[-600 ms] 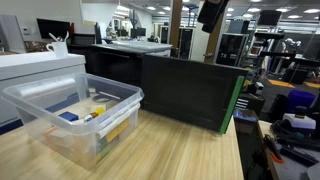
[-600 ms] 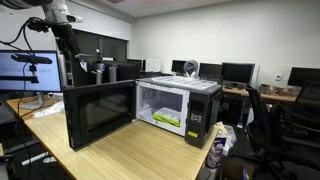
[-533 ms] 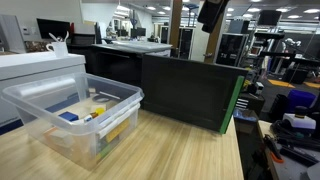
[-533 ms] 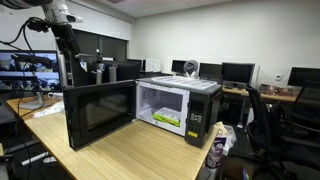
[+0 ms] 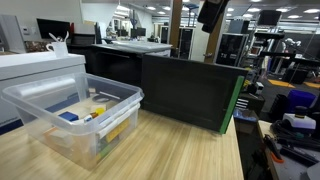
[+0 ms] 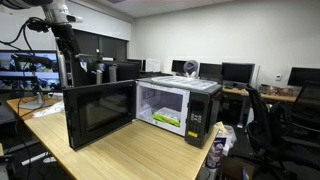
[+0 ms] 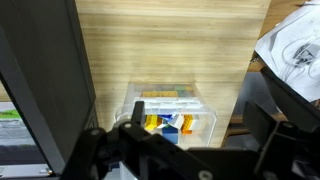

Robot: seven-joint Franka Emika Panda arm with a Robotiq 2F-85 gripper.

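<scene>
A clear plastic bin (image 5: 75, 115) holding several coloured blocks rests by a black microwave (image 6: 180, 105) on a wooden table (image 5: 180, 155). In an exterior view a green item shows in the microwave's open cavity. The microwave's black door (image 5: 190, 90) stands swung wide open. My gripper (image 7: 200, 125) hangs high above the table, open and empty, looking straight down on the bin (image 7: 170, 110). It touches nothing. In both exterior views it shows only near the top edge (image 5: 210, 12), with the arm (image 6: 62, 25) above the door.
Monitors (image 6: 30, 68) and cables stand at the table's far side. Office chairs (image 6: 270, 125) and desks with screens fill the room behind. A cluttered bench (image 5: 290, 120) stands beside the table's edge. A white bag (image 7: 295, 50) lies off the table.
</scene>
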